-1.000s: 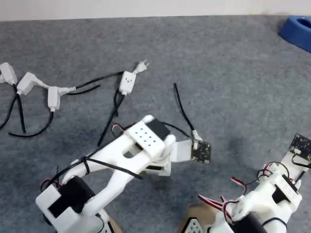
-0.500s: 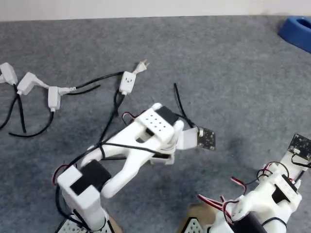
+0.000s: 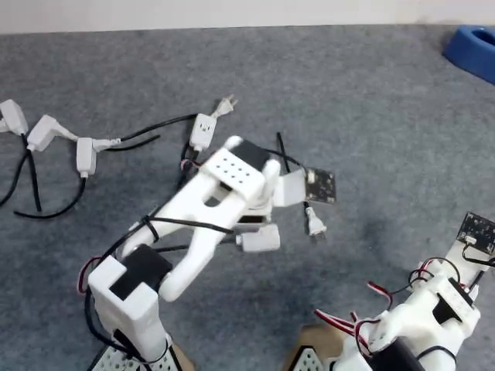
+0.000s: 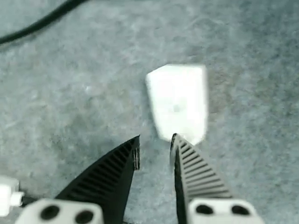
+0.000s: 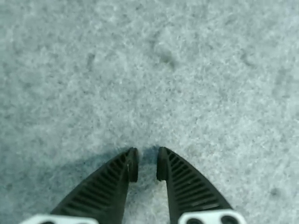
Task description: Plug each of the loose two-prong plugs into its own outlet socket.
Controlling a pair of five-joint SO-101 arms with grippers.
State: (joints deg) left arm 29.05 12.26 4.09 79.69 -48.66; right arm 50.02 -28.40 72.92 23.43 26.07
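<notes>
Two risks stand out to us. The left gripper [image 4: 154, 145] is open only narrowly and holds nothing, with one fingertip at the edge of a blurred white block [image 4: 178, 100] at mid-frame, so pushing on could shove the block across the carpet [image 4: 70, 93] rather than straddle it. The black cord [image 3: 281, 151] beside that arm could also snag. The loose two-prong plug [image 3: 315, 224] lies just right of centre, close to the nearest socket [image 3: 202, 131], the white block just left of it. The right gripper [image 5: 145, 164], even narrower, hangs empty over carpet.
</notes>
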